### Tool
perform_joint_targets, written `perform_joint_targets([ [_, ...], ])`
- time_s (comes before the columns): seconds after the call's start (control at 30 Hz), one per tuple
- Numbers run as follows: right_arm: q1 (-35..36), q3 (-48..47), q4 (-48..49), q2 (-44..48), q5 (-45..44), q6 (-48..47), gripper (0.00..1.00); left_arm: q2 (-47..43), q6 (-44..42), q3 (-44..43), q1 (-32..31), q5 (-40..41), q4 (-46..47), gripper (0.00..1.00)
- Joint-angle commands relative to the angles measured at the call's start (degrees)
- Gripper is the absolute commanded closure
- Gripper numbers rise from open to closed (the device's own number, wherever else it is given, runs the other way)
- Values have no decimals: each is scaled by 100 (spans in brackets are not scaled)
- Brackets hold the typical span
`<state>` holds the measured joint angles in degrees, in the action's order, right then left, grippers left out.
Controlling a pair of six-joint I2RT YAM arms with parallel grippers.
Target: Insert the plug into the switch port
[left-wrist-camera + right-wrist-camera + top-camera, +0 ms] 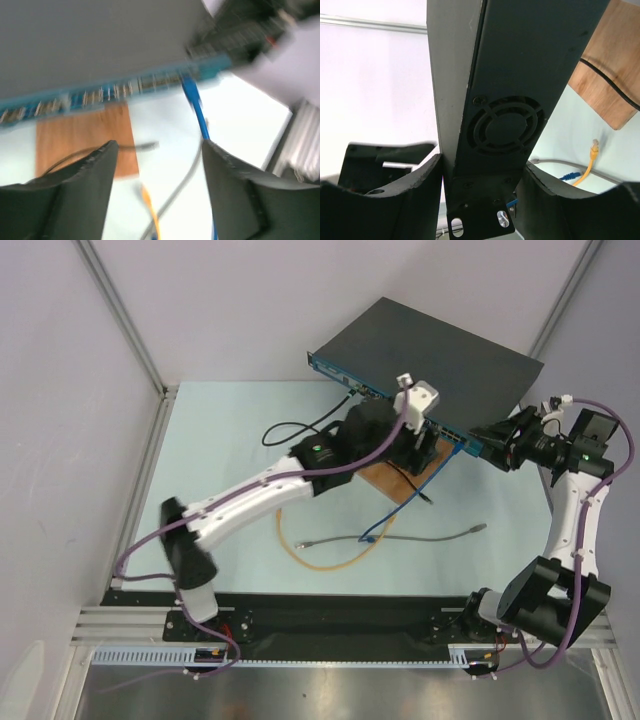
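The switch [430, 345] is a flat dark grey box at the back, its teal-blue front face [380, 395] bearing a row of sockets. A blue cable's plug [456, 446] sits in a socket near the right end; in the blurred left wrist view the plug [186, 83] is in the port row. My left gripper [414, 448] hangs just in front of that face, open and empty [159, 145]. My right gripper [492, 440] is shut on the switch's right end; its fingers [420, 175] clamp the side with the fan grille [502, 125].
A brown wooden board [392, 480] lies under the left gripper with a black cable [300, 427] across it. Orange [310, 562] and grey [430, 537] cables lie loose on the table in front. Frame posts stand at the back corners.
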<state>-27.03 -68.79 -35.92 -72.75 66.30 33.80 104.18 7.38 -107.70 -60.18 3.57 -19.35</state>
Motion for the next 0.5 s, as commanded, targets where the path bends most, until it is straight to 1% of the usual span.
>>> perform_joint_targets([
  [0.0,-22,-318,43,-151,-100,-840,94,-1572,-711,836,15,-936,-286,24],
  [0.03,-22,-380,-19,-195,-100,-979,81,-1785,-964,1082,68,-1285,-384,21],
  [0.07,-39,-424,-64,-213,-65,-1042,73,-1987,-1079,1528,112,-1385,-481,17],
  [0.1,-48,-450,-168,-222,5,-1103,64,-2381,-1194,1733,269,-1534,-690,15],
  [0.13,-66,-485,-239,-239,32,-1260,45,-2550,-1395,1944,401,-1709,-797,14],
  [0.17,-109,-573,-301,-283,67,-1340,35,-2735,-1493,2355,559,-2224,-920,6],
  [0.2,-136,-635,-475,-301,128,-1463,26,-2893,-1581,2550,908,-2386,-1165,3],
  [0.23,-154,-696,-590,-336,128,-1690,12,-3199,-1825,2744,1112,-2544,-1306,2],
  [0.27,-189,-819,-705,-388,111,-1806,4,-3307,-1941,3059,1332,-2937,-1456,1],
  [0.3,-215,-881,-914,-415,102,-1911,0,-3412,-2064,3192,1760,-3081,-1762,0],
  [0.37,-259,-1038,-1179,-511,93,-2157,0,-3711,-2494,3569,2210,-3362,-2053,0],
  [0.4,-303,-1100,-1285,-538,93,-2228,0,-3843,-2661,3702,2421,-3320,-2264,0],
  [0.43,-329,-1162,-1373,-556,76,-2316,0,-3957,-2993,3852,2902,-3302,-2327,0],
  [0.47,-347,-1232,-1539,-591,24,-2473,0,-4176,-3188,4158,3177,-3328,-2388,0],
])
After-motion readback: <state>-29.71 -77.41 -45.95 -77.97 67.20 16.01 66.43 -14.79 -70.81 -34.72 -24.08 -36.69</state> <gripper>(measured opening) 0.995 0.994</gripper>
